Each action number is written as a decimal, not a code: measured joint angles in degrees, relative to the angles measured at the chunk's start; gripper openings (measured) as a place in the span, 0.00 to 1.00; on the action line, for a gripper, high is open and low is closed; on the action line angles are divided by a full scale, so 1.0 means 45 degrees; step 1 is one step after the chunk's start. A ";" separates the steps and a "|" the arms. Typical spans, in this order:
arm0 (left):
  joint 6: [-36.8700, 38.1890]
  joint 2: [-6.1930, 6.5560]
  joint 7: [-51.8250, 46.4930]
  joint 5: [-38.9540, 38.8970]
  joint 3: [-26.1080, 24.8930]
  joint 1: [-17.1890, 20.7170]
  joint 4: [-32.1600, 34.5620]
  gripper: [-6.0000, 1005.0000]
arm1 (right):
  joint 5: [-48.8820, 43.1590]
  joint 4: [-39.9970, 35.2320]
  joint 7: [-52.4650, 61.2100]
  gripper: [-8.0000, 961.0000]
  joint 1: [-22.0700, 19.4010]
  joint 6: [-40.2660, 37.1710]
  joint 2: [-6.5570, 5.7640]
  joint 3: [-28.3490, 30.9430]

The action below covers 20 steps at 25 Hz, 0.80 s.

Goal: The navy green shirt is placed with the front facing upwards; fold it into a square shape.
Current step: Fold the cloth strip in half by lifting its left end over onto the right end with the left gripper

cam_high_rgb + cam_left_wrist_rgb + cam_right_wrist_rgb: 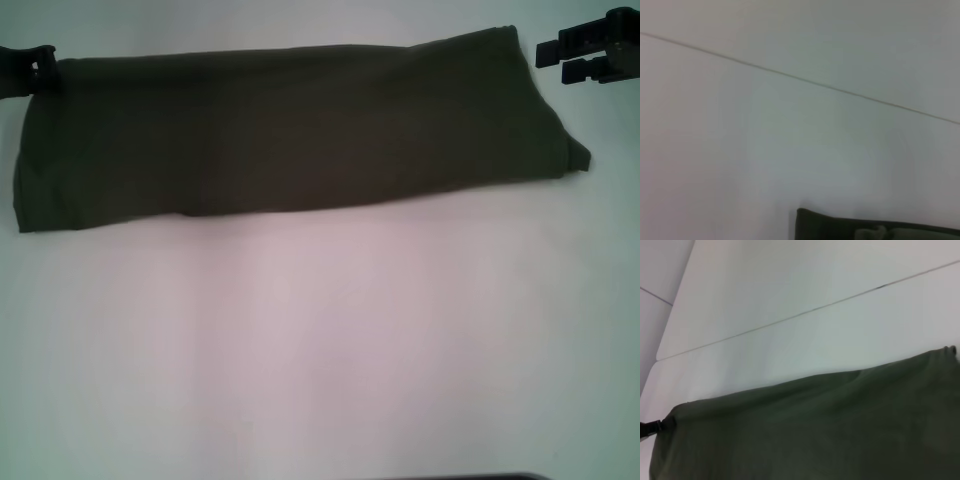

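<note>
Dark olive-green cotton shirt [290, 130] folded into a long band across the white worktop [320, 340].
Its long axis runs side to side; left end effector [28, 68] touches one far corner, right end effector [590, 50] sits just off the other; the left's grip state cannot be told, the right is part open.

A white table [320, 350] carries the navy green shirt [290, 130], folded into a long flat band across its far side.

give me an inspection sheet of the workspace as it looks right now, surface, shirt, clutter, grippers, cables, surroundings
Surface: white table, with a thin seam line in both wrist views.
Job's things: navy green shirt lies as a long folded band across the far part of the table; not yet square; no lettering showing.
Clutter: nothing seen.
Grippers: left gripper at the band's far left corner; right gripper just off its far right corner, not touching.
Cables: nothing seen.
Surroundings: only table visible.
</note>
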 joint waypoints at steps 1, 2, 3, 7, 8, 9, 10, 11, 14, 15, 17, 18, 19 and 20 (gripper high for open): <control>-0.0043 -0.0009 0.0014 0.0046 0.0000 0.0019 -0.0016 0.05 | 0.0002 0.0002 0.0000 0.61 -0.0001 0.0000 0.0000 0.0000; -0.0061 -0.0010 0.0021 0.0096 -0.0001 0.0041 -0.0042 0.05 | 0.0002 0.0003 -0.0001 0.61 0.0000 0.0001 -0.0001 0.0000; -0.0069 -0.0010 0.0025 0.0133 -0.0001 0.0056 -0.0065 0.06 | 0.0003 0.0005 -0.0002 0.61 -0.0001 0.0000 0.0000 0.0001; 0.0116 -0.0028 0.0033 0.0186 -0.0008 0.0284 -0.0485 0.10 | 0.0072 0.0011 -0.0005 0.61 0.0000 0.0006 0.0000 0.0001; 0.0199 -0.0052 0.0031 0.0190 -0.0026 0.0401 -0.0718 0.11 | 0.0115 0.0011 -0.0006 0.61 0.0000 0.0008 0.0000 0.0000; 0.0350 -0.0088 0.0021 0.0188 -0.0052 0.0543 -0.1065 0.11 | 0.0140 0.0011 -0.0006 0.61 0.0000 0.0009 -0.0002 0.0000; 0.0540 -0.0148 -0.0029 0.0175 -0.0092 0.0728 -0.1500 0.15 | 0.0162 0.0012 -0.0008 0.61 0.0005 0.0009 -0.0008 0.0000; 0.0732 -0.0207 -0.0108 0.0160 -0.0155 0.0906 -0.1956 0.18 | 0.0171 0.0011 -0.0008 0.61 0.0008 0.0011 -0.0019 0.0001; 0.1484 -0.0604 -0.0361 -0.0258 -0.0508 0.1615 -0.3811 0.28 | 0.0190 0.0011 -0.0011 0.61 0.0012 0.0007 -0.0032 -0.0001; 0.1837 -0.0749 -0.0268 -0.0584 -0.0548 0.1811 -0.4379 0.31 | 0.0192 0.0012 -0.0011 0.61 0.0004 0.0018 -0.0037 0.0000; 0.2553 -0.0857 -0.0006 -0.1188 -0.0498 0.1979 -0.4920 0.39 | 0.0199 0.0012 -0.0013 0.61 -0.0010 -0.0002 -0.0037 -0.0001; 0.3018 -0.0857 0.0115 -0.1431 -0.0469 0.1942 -0.4925 0.42 | 0.0199 0.0011 -0.0014 0.61 -0.0014 0.0004 -0.0035 -0.0001; 0.3340 -0.0846 0.0184 -0.1595 -0.0448 0.1876 -0.4840 0.46 | 0.0201 0.0011 -0.0018 0.61 -0.0014 0.0005 -0.0029 -0.0006; 0.3546 -0.0807 0.0203 -0.1683 -0.0448 0.1760 -0.4627 0.50 | 0.0200 0.0011 -0.0022 0.61 -0.0016 0.0004 -0.0025 -0.0014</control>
